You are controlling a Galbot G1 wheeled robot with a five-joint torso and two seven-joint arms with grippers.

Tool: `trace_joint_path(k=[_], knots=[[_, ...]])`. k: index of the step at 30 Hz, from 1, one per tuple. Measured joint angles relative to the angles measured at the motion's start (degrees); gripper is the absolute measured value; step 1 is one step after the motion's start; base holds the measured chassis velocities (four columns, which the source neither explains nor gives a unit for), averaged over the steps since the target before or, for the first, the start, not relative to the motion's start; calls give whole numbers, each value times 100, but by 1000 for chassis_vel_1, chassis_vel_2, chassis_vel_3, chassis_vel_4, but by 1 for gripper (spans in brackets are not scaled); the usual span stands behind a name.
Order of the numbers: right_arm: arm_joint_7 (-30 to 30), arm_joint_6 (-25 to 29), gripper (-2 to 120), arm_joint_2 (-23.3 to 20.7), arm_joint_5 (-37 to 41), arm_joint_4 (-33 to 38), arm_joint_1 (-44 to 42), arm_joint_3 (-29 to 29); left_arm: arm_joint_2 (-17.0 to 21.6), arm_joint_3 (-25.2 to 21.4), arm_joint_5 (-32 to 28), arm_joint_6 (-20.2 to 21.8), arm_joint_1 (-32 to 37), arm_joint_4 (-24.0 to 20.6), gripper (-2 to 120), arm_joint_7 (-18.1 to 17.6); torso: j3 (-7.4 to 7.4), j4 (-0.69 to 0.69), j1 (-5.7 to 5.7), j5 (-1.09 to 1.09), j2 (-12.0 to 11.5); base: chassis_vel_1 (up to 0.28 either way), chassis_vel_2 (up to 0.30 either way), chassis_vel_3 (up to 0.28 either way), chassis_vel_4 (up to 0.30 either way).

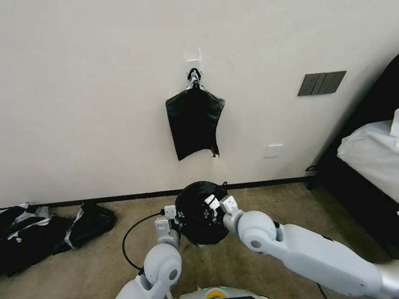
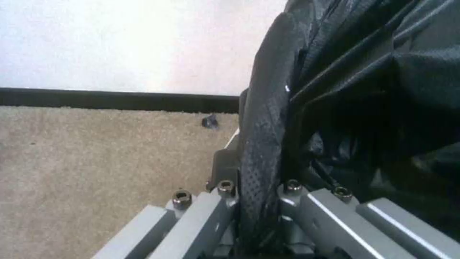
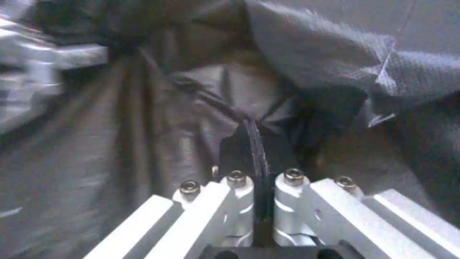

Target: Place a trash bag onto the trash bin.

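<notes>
Glossy black trash bag (image 1: 200, 215) stretched open; left end effector (image 1: 167, 220), right end effector (image 1: 220, 205) clamping its edges.

The head view looks forward and down from above at the carpet floor (image 1: 275, 250), the wall ahead and the trash bag (image 1: 200, 213) held between both arms. Each wrist view sits right behind its end effector, pressed close against the same black film (image 2: 364, 90) (image 3: 143, 144); the left one also faces floor and wall.
</notes>
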Motion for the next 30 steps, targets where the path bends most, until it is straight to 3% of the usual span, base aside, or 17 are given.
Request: trace_joint_path(k=[14, 30], knots=[[872, 13, 0, 1029, 215, -1412, 488, -752, 16, 88, 257, 12, -74, 5, 0, 4, 0, -1, 0, 1, 0, 0, 0, 0, 0], [922, 26, 0, 1482, 76, -2114, 444, -708, 94, 58, 219, -23, 59, -293, 0, 13, 0, -1, 0, 1, 0, 0, 0, 0, 0]])
